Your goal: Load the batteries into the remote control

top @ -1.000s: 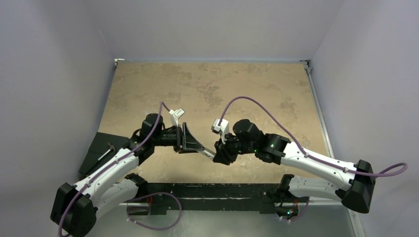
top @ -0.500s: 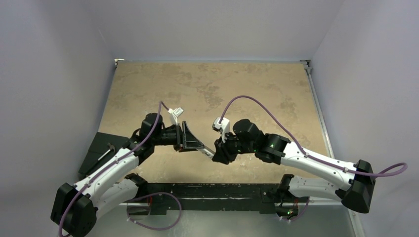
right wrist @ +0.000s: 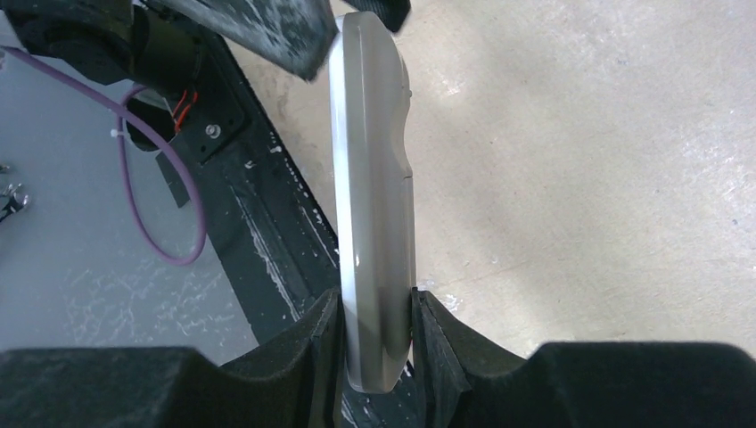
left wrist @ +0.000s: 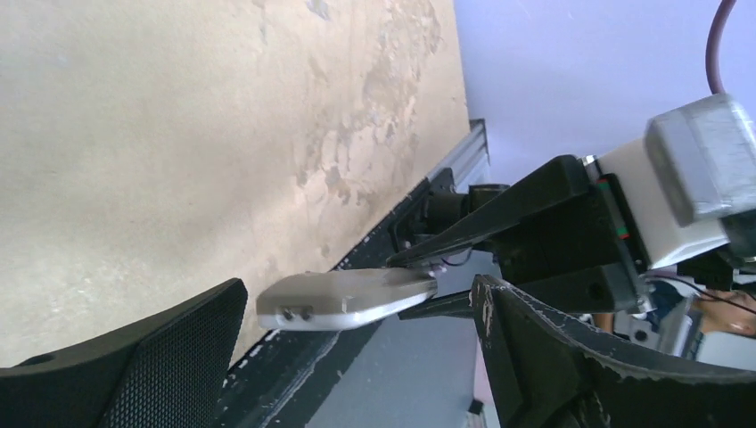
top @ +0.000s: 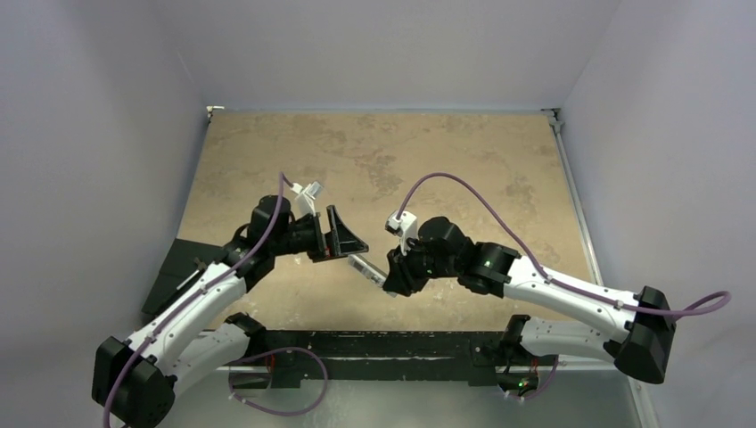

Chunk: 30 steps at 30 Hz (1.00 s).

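Note:
The remote control (top: 367, 270) hangs in the air between the two arms, above the table's near part. My right gripper (top: 392, 278) is shut on its near end; in the right wrist view the remote (right wrist: 374, 178) stands edge-on between the two pads of that gripper (right wrist: 376, 312). My left gripper (top: 352, 250) is open, just up and left of the remote's free end. In the left wrist view the grey remote (left wrist: 348, 299) lies between and beyond my spread fingers (left wrist: 178, 357), and I see no contact. No batteries show in any view.
A black mat (top: 174, 267) with a small pale object on it lies off the table's left near corner. A black rail (top: 374, 343) runs along the near edge. Grey walls close in the tan table (top: 383, 152) on three sides.
My left gripper has drawn back toward the table's far side, away from the remote's free end. My right gripper keeps the remote almost in the same place.

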Each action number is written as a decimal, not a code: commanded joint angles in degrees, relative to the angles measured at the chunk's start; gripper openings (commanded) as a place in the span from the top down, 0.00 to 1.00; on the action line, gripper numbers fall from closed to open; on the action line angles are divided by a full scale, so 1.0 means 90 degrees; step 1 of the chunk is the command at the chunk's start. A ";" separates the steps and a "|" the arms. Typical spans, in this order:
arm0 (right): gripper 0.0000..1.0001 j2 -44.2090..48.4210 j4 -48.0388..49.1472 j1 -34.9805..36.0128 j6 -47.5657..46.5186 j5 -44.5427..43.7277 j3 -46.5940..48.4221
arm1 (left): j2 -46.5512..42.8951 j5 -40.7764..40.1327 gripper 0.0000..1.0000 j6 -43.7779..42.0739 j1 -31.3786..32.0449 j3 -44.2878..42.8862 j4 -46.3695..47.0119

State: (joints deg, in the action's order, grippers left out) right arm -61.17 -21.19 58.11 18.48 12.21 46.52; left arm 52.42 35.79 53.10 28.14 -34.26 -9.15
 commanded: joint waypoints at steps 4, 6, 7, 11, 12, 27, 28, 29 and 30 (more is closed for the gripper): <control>1.00 -0.0360 0.0676 -0.0111 0.0573 -0.0267 -0.0106 | -0.0286 -0.1475 0.02 -0.1386 -0.0041 -0.1122 -0.1678; 1.00 -0.0491 0.0911 -0.0296 0.0735 -0.0022 -0.0191 | -0.0364 -0.1698 0.01 -0.1525 -0.0041 -0.1252 -0.1903; 1.00 -0.0542 0.1062 -0.0425 0.0818 0.0148 -0.0248 | -0.0399 -0.1768 0.01 -0.1573 -0.0041 -0.1305 -0.1955; 1.00 -0.0749 0.1636 -0.0999 0.1076 0.0899 -0.0448 | -0.0551 -0.1861 0.01 -0.1717 -0.0041 -0.1344 -0.2040; 1.00 -0.0802 0.1774 -0.1149 0.1160 0.1025 -0.0497 | -0.0588 -0.1886 0.01 -0.1743 -0.0041 -0.1349 -0.2068; 1.00 -0.2099 0.3689 -0.1760 0.2189 0.1816 -0.1127 | -0.0830 -0.2020 0.01 -0.1784 -0.0041 -0.1415 -0.2258; 1.00 -0.2190 0.3796 -0.1782 0.2231 0.1860 -0.1162 | -0.0834 -0.2035 0.01 -0.1785 -0.0041 -0.1444 -0.2279; 1.00 -0.2279 0.3902 -0.1795 0.2274 0.1903 -0.1201 | -0.0835 -0.2047 0.01 -0.1793 -0.0041 -0.1468 -0.2302; 1.00 -0.2365 0.3982 -0.1818 0.2313 0.1934 -0.1237 | -0.0827 -0.2063 0.01 -0.1803 -0.0041 -0.1514 -0.2333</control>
State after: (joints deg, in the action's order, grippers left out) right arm -80.68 6.39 42.48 36.40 25.74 36.32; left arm 45.69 18.31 38.26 28.14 -44.69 -29.63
